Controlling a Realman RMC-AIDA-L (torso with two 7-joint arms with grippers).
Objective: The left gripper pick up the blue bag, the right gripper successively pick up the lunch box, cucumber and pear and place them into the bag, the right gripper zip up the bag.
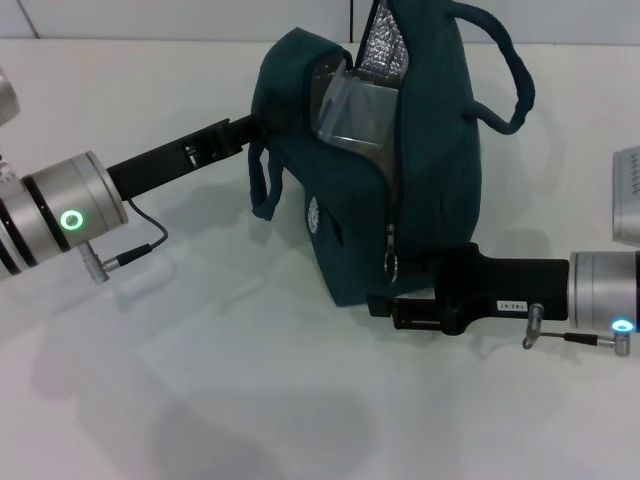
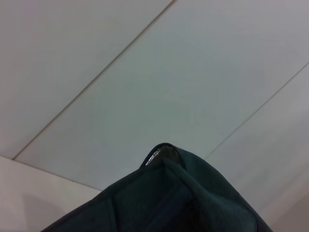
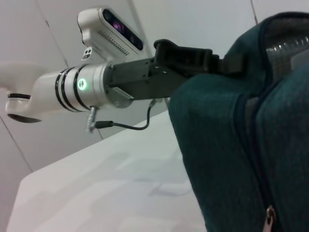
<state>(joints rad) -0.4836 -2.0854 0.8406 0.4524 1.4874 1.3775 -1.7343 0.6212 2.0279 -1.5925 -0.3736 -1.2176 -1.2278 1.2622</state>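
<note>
The blue bag (image 1: 400,170) stands upright on the white table, its top open and silver foil lining (image 1: 384,48) showing. Inside the opening lies the clear lunch box (image 1: 350,108). My left gripper (image 1: 246,128) reaches in from the left and is shut on the bag's upper edge; the right wrist view also shows this gripper (image 3: 223,64) clamped on the fabric (image 3: 231,145). My right gripper (image 1: 384,306) sits low at the bag's front, just below the hanging metal zipper pull (image 1: 392,265). The cucumber and pear are out of view. The left wrist view shows mostly the white wall, with the bag's fabric (image 2: 169,203) at the bottom.
One loop handle (image 1: 262,185) hangs down the bag's left side, and another (image 1: 515,85) arches at the back right. The bare table (image 1: 250,400) spreads in front of the bag. A cable (image 1: 140,250) dangles from the left wrist.
</note>
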